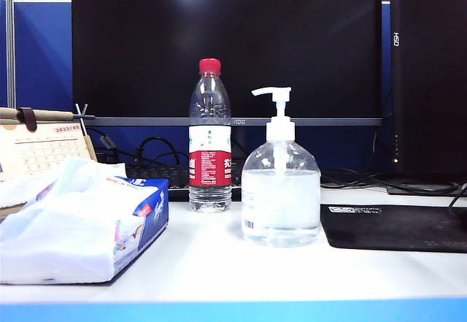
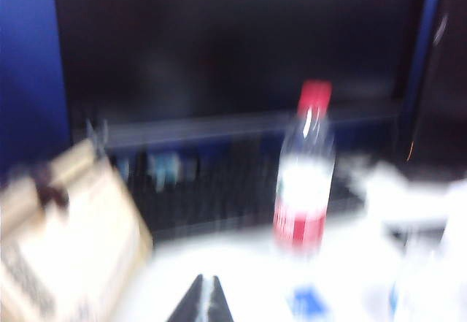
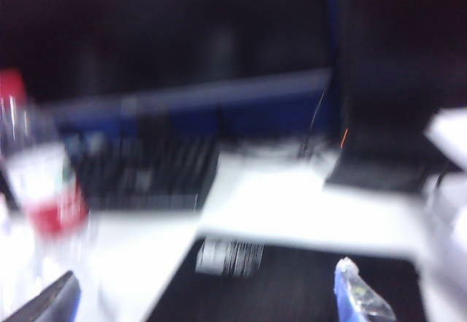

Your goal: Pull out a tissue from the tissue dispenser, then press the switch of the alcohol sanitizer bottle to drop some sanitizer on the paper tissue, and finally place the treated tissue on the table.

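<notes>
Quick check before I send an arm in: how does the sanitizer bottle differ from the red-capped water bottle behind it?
The alcohol sanitizer bottle is squat and round-shouldered; the water bottle is taller and slim. The sanitizer bottle carries a white pump switch; the water bottle has a red screw cap and red label. The sanitizer bottle stands nearer the table's front edge. Both are clear and upright.

Tissue dispenser (image 1: 80, 223) left — sanitizer bottle (image 1: 281, 198) right of it
</notes>
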You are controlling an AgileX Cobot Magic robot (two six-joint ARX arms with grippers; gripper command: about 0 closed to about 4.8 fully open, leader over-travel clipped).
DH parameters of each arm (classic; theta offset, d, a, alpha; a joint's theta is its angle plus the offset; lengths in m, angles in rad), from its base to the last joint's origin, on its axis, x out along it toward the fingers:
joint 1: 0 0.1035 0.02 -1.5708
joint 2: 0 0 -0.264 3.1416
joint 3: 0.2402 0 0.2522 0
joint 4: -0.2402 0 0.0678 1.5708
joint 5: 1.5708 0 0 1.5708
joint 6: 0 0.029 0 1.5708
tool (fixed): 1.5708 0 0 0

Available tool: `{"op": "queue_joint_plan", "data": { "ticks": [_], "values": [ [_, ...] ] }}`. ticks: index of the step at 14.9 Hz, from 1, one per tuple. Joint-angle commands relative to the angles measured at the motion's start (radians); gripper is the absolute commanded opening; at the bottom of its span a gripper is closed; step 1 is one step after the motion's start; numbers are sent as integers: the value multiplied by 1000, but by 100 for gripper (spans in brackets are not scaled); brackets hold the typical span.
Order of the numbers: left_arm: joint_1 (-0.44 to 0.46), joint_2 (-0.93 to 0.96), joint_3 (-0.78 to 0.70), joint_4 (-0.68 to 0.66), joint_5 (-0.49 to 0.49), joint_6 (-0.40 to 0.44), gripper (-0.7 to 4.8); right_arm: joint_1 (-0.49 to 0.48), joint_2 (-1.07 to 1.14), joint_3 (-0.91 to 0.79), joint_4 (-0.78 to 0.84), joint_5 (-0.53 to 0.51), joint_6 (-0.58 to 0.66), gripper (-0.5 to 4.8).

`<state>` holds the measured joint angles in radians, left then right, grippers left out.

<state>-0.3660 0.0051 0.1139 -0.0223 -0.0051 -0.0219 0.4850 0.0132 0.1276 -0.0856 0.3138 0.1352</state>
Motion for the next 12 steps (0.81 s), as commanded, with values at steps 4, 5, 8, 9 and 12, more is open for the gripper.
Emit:
{"op": "queue_joint_plan", "data": {
  "ticks": [4,5,8,9,12],
  "values": [
    [0,-1,-60,-14,3,-16,-3,2,-11,-33,1,-28,78,479],
    [0,-1,-60,-18,3,-16,-3,2,-11,-33,0,-28,78,479],
    [0,-1,-60,-22,7,-17,-3,3,-11,-33,0,-30,82,479],
    [0,-1,-61,-23,10,-48,-3,3,-11,-33,2,-55,130,479],
    [0,-1,-101,-156,10,-200,95,3,-11,-33,39,-254,225,479]
  ]
}}
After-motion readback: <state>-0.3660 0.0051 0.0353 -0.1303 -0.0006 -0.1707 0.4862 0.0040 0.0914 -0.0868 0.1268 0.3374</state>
